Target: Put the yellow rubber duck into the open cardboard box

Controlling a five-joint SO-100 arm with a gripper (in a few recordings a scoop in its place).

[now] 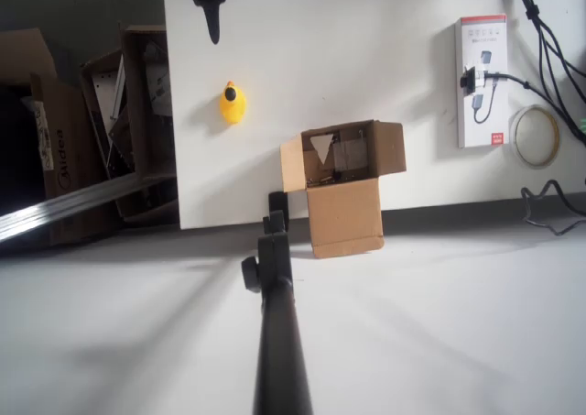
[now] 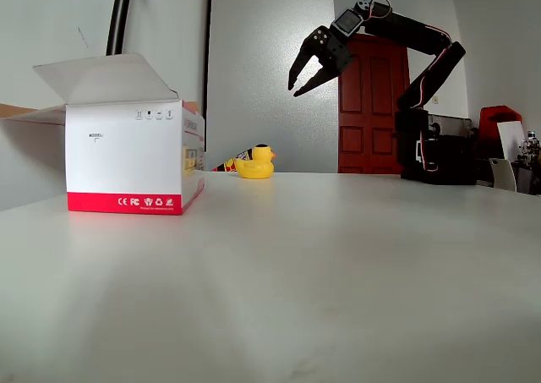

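Note:
The yellow rubber duck (image 1: 233, 103) stands on the white table, left of centre in the overhead view. In the fixed view the duck (image 2: 256, 162) sits far back on the tabletop. The open cardboard box (image 1: 343, 181) stands to the duck's lower right near the table edge, flaps folded outward, one long flap hanging toward the front, dark items inside. My black gripper (image 2: 295, 90) hangs nearly closed high above the table, up and to the right of the duck, holding nothing. In the overhead view the gripper (image 1: 213, 30) points down at the top edge, just above the duck.
A white box with a red stripe (image 1: 482, 81) lies at the right, large in the fixed view (image 2: 127, 159). Beside it are a tape roll (image 1: 536, 136) and black cables (image 1: 549, 39). Dark clutter-filled boxes (image 1: 137, 122) stand off the table's left edge. A black pole (image 1: 275, 323) rises in front.

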